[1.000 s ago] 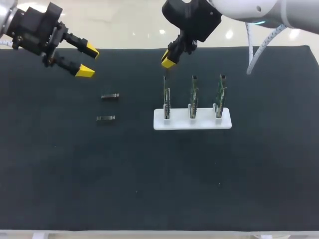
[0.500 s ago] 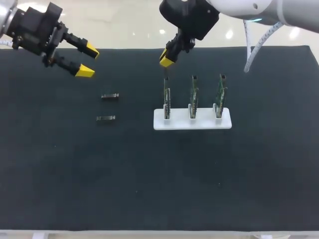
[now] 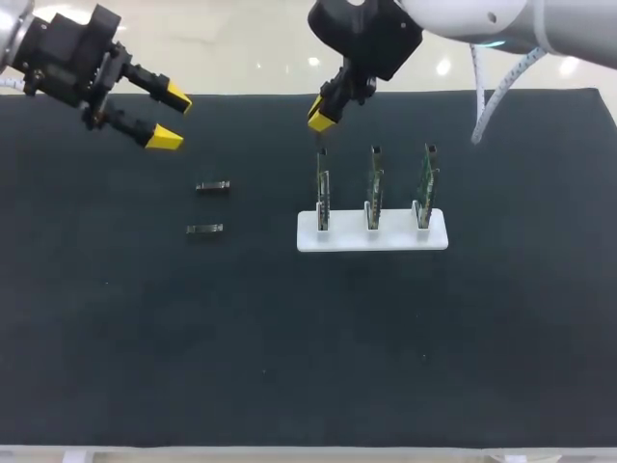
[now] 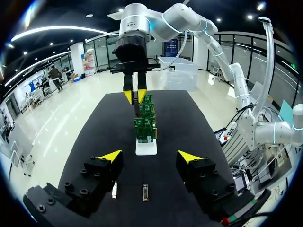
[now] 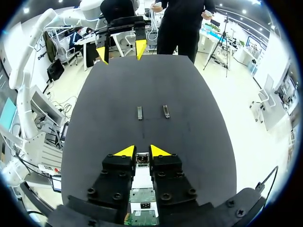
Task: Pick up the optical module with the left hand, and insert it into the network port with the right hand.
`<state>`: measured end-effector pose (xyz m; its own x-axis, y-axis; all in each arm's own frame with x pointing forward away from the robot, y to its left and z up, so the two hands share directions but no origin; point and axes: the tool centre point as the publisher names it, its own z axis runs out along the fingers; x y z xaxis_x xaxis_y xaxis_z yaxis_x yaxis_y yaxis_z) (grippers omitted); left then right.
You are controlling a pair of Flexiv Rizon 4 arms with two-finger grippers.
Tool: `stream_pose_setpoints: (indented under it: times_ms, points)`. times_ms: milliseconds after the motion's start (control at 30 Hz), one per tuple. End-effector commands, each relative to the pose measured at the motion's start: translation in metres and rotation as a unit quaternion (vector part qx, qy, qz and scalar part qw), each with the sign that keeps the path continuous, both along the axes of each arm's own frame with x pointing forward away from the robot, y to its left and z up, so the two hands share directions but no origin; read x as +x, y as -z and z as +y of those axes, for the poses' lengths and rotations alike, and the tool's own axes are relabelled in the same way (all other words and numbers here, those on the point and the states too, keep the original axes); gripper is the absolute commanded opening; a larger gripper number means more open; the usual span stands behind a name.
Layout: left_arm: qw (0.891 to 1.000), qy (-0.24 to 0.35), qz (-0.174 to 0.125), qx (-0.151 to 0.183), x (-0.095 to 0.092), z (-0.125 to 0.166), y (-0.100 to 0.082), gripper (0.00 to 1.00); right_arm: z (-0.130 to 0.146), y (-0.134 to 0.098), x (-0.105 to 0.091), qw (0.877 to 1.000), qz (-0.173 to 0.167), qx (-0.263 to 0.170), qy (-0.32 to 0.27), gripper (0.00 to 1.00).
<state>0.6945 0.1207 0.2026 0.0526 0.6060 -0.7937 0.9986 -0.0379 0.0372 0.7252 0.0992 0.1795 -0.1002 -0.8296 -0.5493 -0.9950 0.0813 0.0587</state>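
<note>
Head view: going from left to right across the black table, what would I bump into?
Left gripper → two optical modules, one behind the other → first circuit board → middle circuit board → last circuit board. The right gripper is above the first board, so I skip it.

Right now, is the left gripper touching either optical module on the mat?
Apart. Head view: black mat shows between the left gripper and both optical modules.

Two optical modules (image 3: 213,186) lie flat (parallel, apart) near port boards (image 3: 323,191).
</note>
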Motion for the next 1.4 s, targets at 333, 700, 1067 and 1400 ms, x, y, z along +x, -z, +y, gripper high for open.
stream_pose_setpoints:
  times_ms: [333,700,1067,1400]
  points:
    - [1.0,0.0,0.0,0.002,0.0,0.0,0.0,1.0,0.0,0.007,-0.001,1.0,-0.002,0.004,-0.002,0.0]
    - [1.0,0.0,0.0,0.002,0.0,0.0,0.0,1.0,0.0,-0.003,-0.002,1.0,0.0,-0.005,-0.002,0.0]
    - [1.0,0.0,0.0,0.002,0.0,0.0,0.0,1.0,-0.002,-0.001,-0.002,1.0,0.0,-0.004,-0.002,0.0]
    - [1.0,0.0,0.0,0.002,0.0,0.0,0.0,1.0,-0.002,0.004,-0.002,1.0,-0.003,0.003,-0.002,0.0]
